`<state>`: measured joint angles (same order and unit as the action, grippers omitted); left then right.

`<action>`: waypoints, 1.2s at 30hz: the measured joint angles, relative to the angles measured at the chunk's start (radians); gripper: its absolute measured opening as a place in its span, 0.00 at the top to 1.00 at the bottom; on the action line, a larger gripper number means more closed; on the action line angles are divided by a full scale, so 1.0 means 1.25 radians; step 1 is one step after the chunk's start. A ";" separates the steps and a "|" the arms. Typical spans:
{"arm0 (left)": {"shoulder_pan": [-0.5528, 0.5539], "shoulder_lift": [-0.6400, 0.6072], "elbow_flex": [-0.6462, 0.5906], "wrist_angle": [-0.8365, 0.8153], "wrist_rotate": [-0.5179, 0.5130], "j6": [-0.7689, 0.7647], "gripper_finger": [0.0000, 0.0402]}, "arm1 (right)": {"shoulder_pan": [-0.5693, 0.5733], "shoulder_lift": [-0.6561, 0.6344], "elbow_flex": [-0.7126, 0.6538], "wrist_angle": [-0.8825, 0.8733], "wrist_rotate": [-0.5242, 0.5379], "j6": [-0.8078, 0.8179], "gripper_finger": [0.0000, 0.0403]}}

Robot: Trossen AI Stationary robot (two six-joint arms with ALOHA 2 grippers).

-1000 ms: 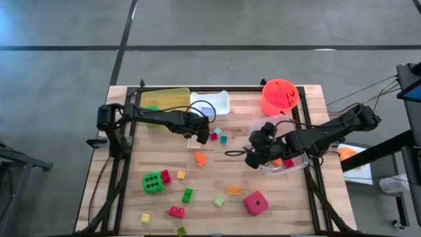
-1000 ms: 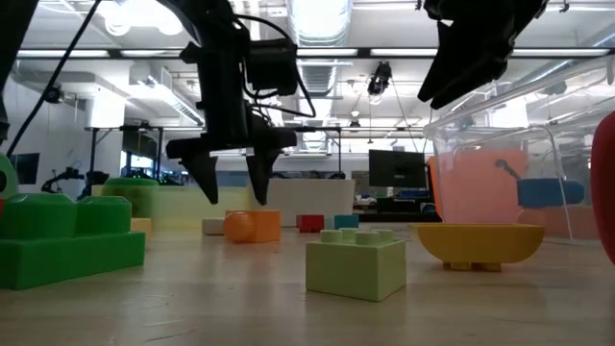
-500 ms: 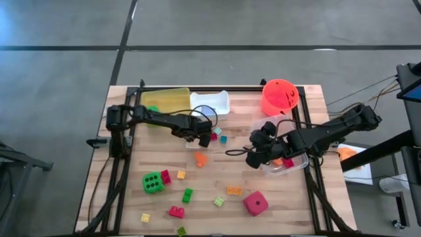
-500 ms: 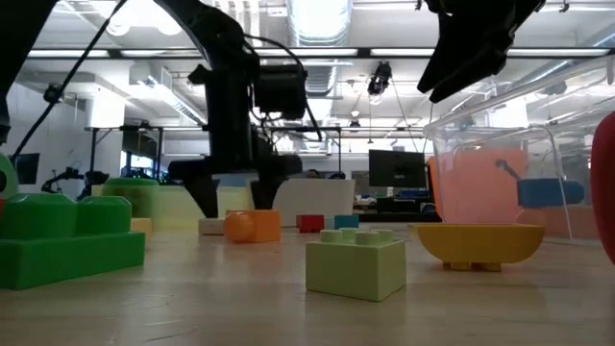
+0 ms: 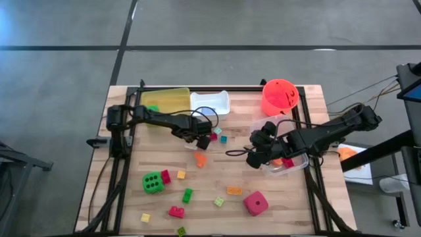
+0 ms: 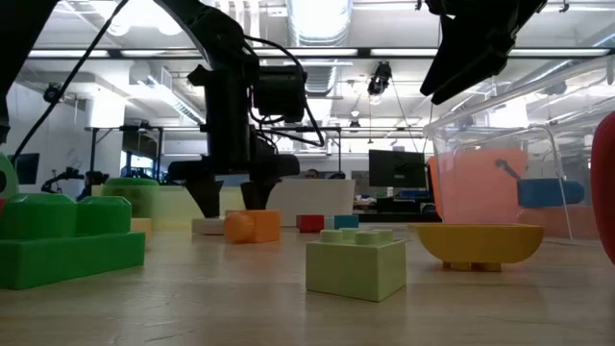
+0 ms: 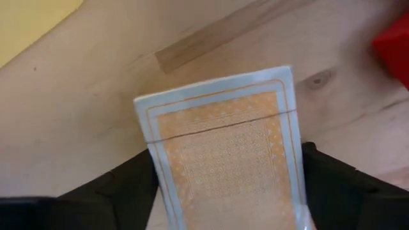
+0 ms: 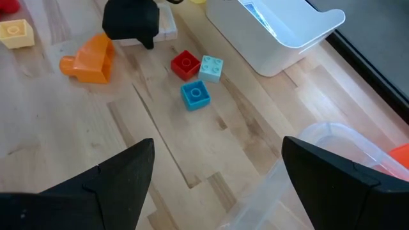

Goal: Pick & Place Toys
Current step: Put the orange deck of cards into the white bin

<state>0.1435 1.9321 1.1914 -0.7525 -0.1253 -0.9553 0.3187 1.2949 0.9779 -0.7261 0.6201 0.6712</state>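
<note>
Wood table, plastic toys

Pale matt wood tabletop [image 5: 263, 197], glossy plastic bricks [image 8: 195, 94], smooth printed paper card [image 7: 227, 150], clear shiny tray [image 6: 500, 163].

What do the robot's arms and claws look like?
Both arms are black and thin, built from jointed segments. The left arm has a black cable looping above its wrist. The right arm has a chunky wrist and a trailing black cable. Each ends in two wide, dark, wedge-shaped jaws.
</note>
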 joint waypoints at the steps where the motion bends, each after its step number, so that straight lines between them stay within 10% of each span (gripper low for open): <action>1: 0.000 -0.004 -0.001 0.004 -0.002 0.007 0.27 | 0.000 0.000 0.000 0.000 0.000 0.000 0.16; 24: -0.006 -0.156 0.000 0.041 -0.076 0.060 0.27 | 0.000 0.000 0.000 -0.001 0.000 -0.011 0.16; 36: 0.105 -0.292 0.031 0.167 -0.114 0.346 0.27 | 0.000 0.000 0.000 0.005 0.000 0.012 0.16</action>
<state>0.2743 1.5669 1.2301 -0.5434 -0.2672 -0.5231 0.3187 1.2953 0.9775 -0.7197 0.6205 0.6857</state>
